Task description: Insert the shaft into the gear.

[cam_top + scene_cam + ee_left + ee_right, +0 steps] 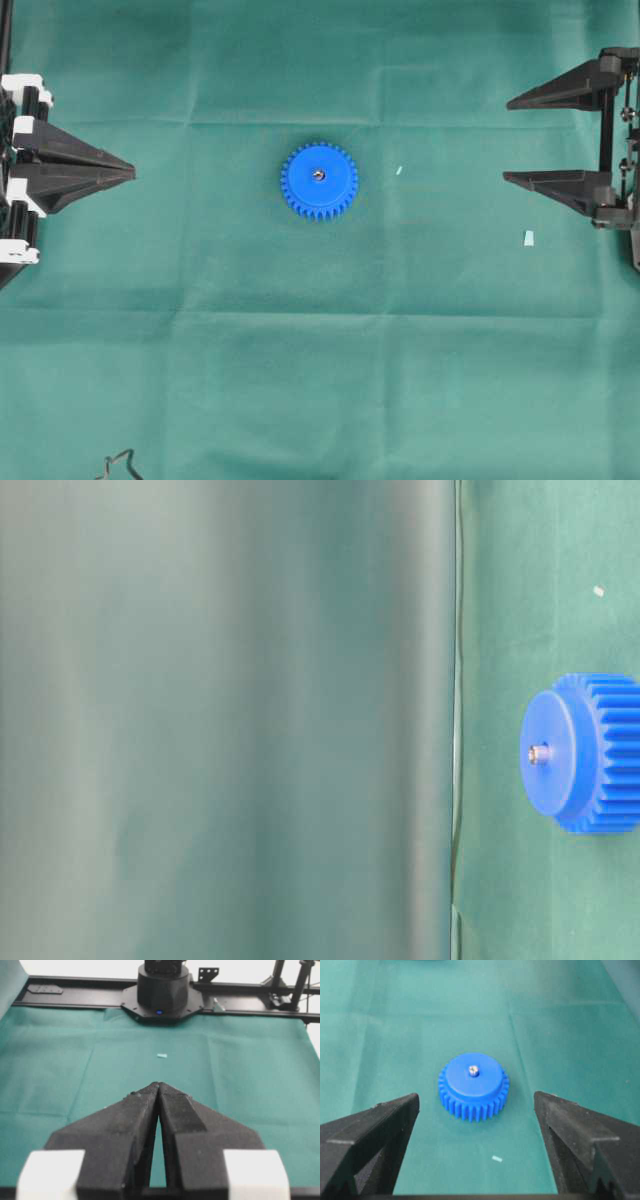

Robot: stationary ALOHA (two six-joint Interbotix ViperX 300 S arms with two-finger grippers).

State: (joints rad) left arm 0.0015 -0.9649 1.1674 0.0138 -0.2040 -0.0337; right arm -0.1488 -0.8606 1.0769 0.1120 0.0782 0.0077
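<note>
Seemingly done: the shaft sits in the gear's centre hole, and both arms are back at the table edges.

On the left, the left gripper [133, 174] rests with its fingers pressed together on nothing. At mid-table the blue gear [319, 180] lies flat on the green cloth [200, 380], the silvery shaft [318, 175] upright in its hub, its tip standing just proud. On the right, the right gripper [507, 140] is spread wide and empty, well apart from the gear. By the look of it, nothing is left to do.
</note>
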